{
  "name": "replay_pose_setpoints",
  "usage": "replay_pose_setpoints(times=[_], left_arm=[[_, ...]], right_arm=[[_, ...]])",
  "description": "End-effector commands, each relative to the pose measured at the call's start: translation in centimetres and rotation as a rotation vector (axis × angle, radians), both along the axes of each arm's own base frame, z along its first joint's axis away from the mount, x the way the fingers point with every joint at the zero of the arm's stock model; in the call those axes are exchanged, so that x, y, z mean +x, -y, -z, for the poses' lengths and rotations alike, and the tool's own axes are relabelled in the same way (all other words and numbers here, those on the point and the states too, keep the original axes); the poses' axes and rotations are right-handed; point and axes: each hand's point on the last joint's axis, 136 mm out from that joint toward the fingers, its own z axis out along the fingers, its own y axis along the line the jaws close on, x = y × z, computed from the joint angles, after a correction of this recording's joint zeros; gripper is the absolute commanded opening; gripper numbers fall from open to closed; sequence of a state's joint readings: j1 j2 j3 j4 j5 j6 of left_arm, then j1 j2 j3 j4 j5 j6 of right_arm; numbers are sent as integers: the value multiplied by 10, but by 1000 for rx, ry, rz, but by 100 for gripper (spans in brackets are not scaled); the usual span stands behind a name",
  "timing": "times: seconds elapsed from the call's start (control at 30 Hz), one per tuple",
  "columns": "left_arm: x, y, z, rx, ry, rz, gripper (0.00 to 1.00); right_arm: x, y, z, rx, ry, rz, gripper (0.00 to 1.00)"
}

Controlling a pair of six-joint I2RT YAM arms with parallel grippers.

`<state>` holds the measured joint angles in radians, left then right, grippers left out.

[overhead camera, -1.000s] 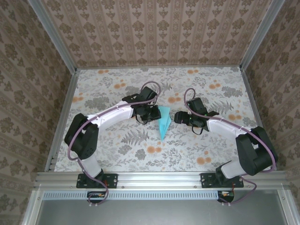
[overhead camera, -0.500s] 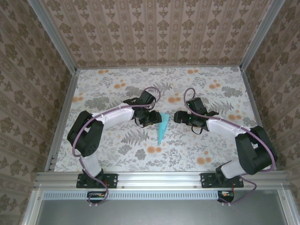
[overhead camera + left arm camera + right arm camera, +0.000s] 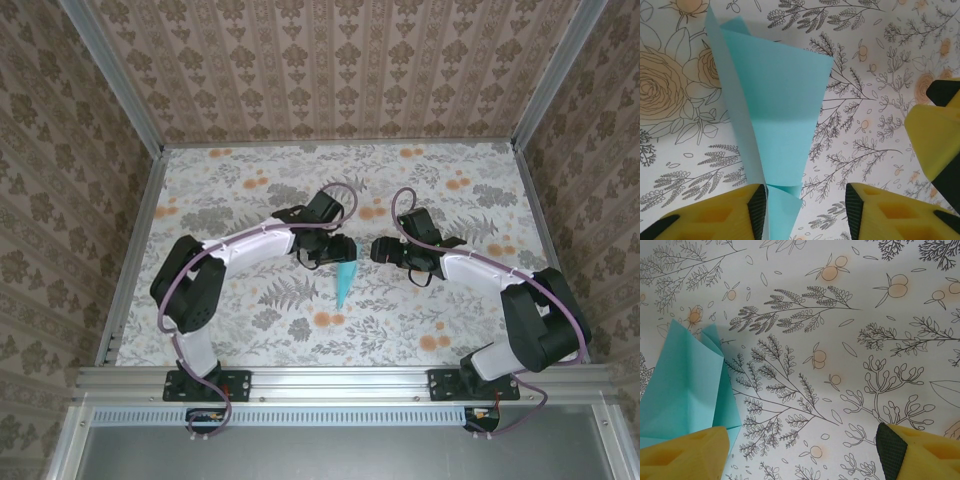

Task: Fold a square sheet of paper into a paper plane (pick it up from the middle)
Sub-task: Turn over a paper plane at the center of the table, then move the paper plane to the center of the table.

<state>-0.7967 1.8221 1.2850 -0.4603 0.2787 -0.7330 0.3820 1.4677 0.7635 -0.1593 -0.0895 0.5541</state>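
Note:
The turquoise square sheet of paper (image 3: 345,280), folded into a narrow pointed paper plane, lies on the floral table between the two arms, nose toward the near edge. In the left wrist view the paper plane (image 3: 775,100) rises as a creased wedge. Its narrow end rests beside the left finger's pad (image 3: 758,210). My left gripper (image 3: 805,212) is open, jaws well apart and not pinching the paper. It hovers over the paper's far end in the top view (image 3: 338,250). My right gripper (image 3: 805,452) is open with only tablecloth between its fingers, and the paper (image 3: 685,385) lies at its left. In the top view it (image 3: 381,250) stands just right of the paper.
The right gripper's yellow finger (image 3: 935,135) shows at the right edge of the left wrist view, close to the left gripper. Aluminium rails (image 3: 140,230) and patterned walls bound the table on three sides.
My left gripper has opened and let go of the paper, and its arm has shifted slightly right. The paper now looks narrower and sits a little nearer. The right arm has stayed still.

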Motion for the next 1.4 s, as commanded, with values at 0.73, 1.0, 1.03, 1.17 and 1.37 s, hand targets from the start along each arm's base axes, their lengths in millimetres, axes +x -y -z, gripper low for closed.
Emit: replay_pose_setpoints(times=[0.73, 1.0, 1.03, 1.17, 1.37], left_arm=[[7, -36, 30, -158, -18, -146, 0], [5, -41, 33, -176, -17, -156, 0], [4, -41, 32, -177, -16, -156, 0], [3, -42, 36, -175, -23, -155, 0], [3, -41, 38, -179, -30, -156, 0]], right_arm=[[-5, -46, -10, 117, 22, -114, 63], [-36, -94, -10, 56, -33, -212, 55], [-38, -94, -9, 49, -38, -210, 54], [-47, -97, -1, 30, -71, -222, 51], [-51, -105, 11, 16, -121, -243, 47]])
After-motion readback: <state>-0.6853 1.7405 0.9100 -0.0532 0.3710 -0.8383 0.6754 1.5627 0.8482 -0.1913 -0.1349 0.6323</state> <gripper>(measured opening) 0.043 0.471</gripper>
